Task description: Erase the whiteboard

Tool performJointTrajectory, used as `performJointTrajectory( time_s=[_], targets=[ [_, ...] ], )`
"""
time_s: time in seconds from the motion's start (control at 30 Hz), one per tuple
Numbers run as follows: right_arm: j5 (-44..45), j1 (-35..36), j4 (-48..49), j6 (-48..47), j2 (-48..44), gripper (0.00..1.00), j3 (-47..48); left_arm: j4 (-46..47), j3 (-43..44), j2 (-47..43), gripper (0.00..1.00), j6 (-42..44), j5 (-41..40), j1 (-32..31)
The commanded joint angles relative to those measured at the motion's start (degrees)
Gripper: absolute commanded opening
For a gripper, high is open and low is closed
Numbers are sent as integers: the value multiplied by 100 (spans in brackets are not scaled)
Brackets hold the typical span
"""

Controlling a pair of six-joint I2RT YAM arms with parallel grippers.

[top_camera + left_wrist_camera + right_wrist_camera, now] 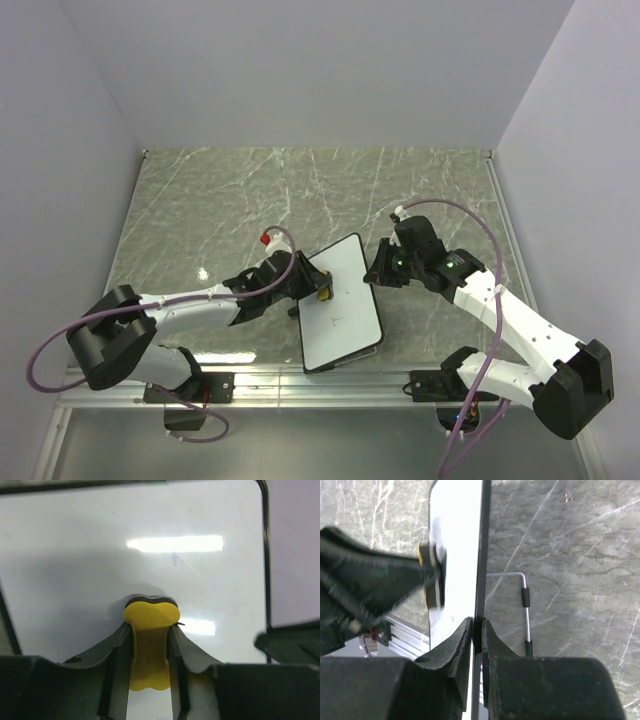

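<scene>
Pressing a yellow bone-shaped eraser (150,652) flat against the whiteboard (342,308), left fingers (119,641) clenched on the eraser's narrow waist, right fingers (462,636) pinching the whiteboard's thin black edge, whiteboard tilted up between both arms, over the marbled bench (200,200).

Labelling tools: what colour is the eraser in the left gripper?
Eraser is yellow, with a black layer against the whiteboard; left wrist view shows it best.

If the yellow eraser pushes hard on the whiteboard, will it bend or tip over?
Probably won't bend: the whiteboard looks flat and framed. It might swing, since the right gripper pinches only one edge. Its glossy face likely lets the eraser slide.
</scene>
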Motion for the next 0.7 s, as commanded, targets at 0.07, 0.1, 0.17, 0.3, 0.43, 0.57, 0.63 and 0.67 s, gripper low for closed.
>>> performJointTrajectory(
  time_s=[0.07,0.1,0.17,0.3,0.43,0.57,0.63,0.67],
  targets=[
    [-176,72,135,-145,31,0,207,-928,53,912,0,245,291,214],
    [-167,80,135,-145,23,0,207,-955,98,1019,0,289,370,250],
    [-150,72,117,-145,5,0,207,-1069,377,1299,0,526,546,276],
    [-123,72,143,-110,-21,0,207,-1420,1029,1407,0,895,670,-74],
    [-132,72,214,-48,5,0,189,-1675,1853,1415,0,1037,907,-644],
    [-62,71,240,-31,110,0,277,-2062,2373,1372,0,932,802,-1199],
    [-35,72,223,-39,154,0,374,-2142,2401,1267,0,783,740,-1436],
    [-18,63,231,-39,207,0,417,-2159,2366,1214,0,695,740,-1507]
  ],
)
